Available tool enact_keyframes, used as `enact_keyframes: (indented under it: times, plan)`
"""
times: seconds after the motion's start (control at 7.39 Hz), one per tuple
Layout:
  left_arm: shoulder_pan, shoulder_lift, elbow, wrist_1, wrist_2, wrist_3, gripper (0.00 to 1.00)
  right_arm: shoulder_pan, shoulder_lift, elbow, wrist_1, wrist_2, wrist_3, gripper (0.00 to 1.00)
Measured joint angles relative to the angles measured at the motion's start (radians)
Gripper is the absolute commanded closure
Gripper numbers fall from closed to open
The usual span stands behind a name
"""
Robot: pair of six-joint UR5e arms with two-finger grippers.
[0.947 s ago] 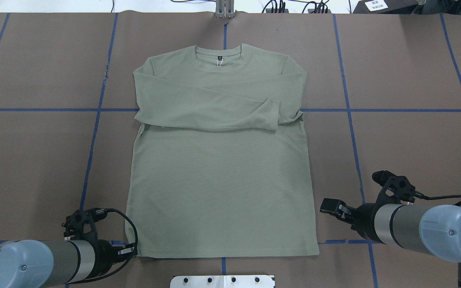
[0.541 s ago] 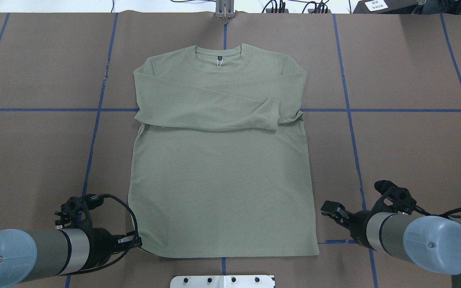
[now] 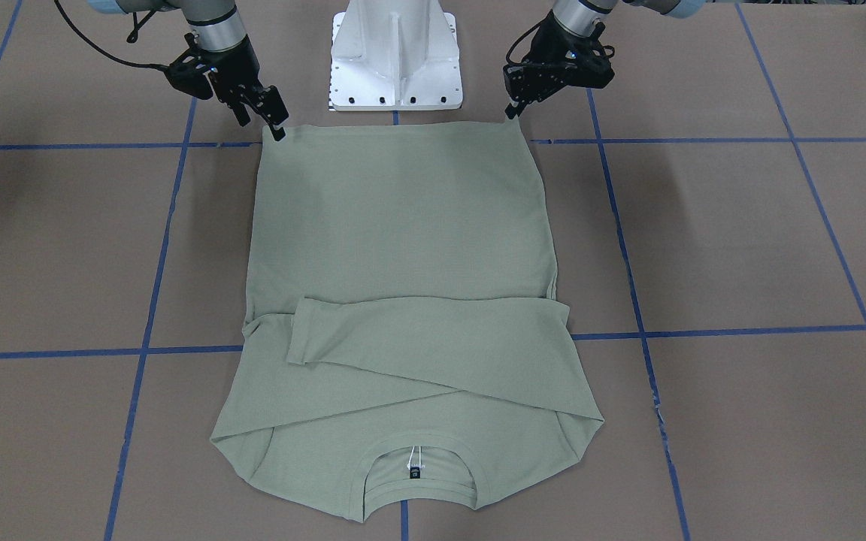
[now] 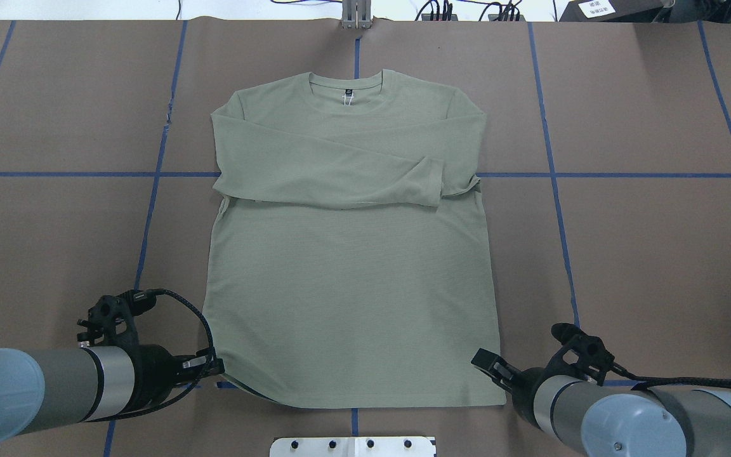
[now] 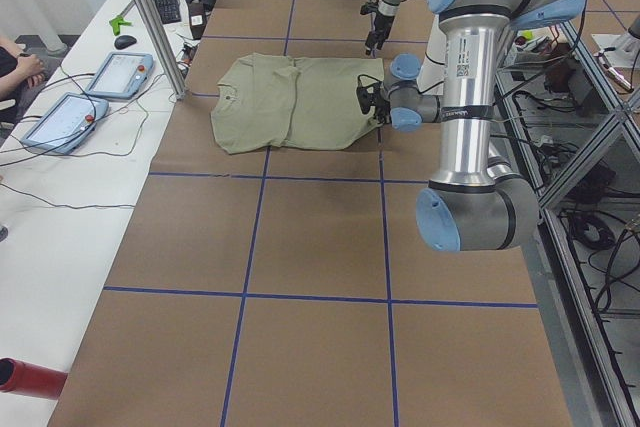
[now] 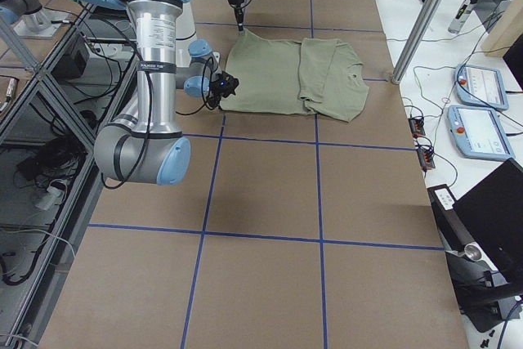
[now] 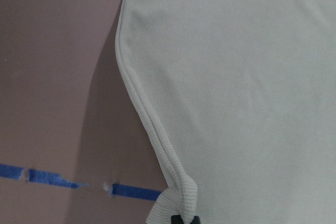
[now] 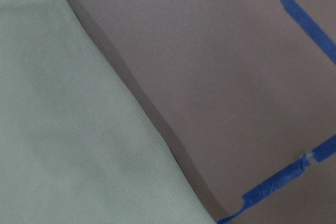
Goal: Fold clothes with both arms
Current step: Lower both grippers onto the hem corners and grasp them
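The pale sage-green shirt (image 4: 349, 285) lies flat on the brown table, collar at the far side and both sleeves folded across the chest. My left gripper (image 4: 216, 371) is shut on the near-left hem corner. In the left wrist view that corner (image 7: 176, 195) bunches up at the black fingertips (image 7: 184, 219). My right gripper (image 4: 486, 363) hovers at the near-right hem corner and looks open. The right wrist view shows only the shirt's edge (image 8: 63, 129) and bare table, no fingers. In the front-facing view the left gripper (image 3: 512, 113) and right gripper (image 3: 277, 134) sit at the hem's two corners.
The white base plate (image 4: 353, 446) sits just behind the hem, between the arms. Blue tape lines (image 4: 556, 190) cross the table. A metal post (image 5: 150, 17) and two teach pendants (image 5: 120, 75) stand beyond the far edge, where a person's arm (image 5: 15, 62) rests.
The right arm swung in and toward the near edge, from just beside the shirt to its near-right hem corner. The left gripper shifted slightly, drawing the near-left corner inward and up.
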Motion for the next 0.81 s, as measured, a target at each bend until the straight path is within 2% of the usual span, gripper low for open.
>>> enact_keyframes:
  times: [0.41,0.81]
  plan:
    - [-0.001,0.001,0.000,0.000,0.003,-0.004,1.00,-0.033,0.013,-0.019,-0.001,-0.031,0.006,0.19]
    - [-0.001,0.006,0.000,0.000,0.004,-0.004,1.00,-0.045,0.005,-0.022,-0.001,-0.033,0.006,0.21]
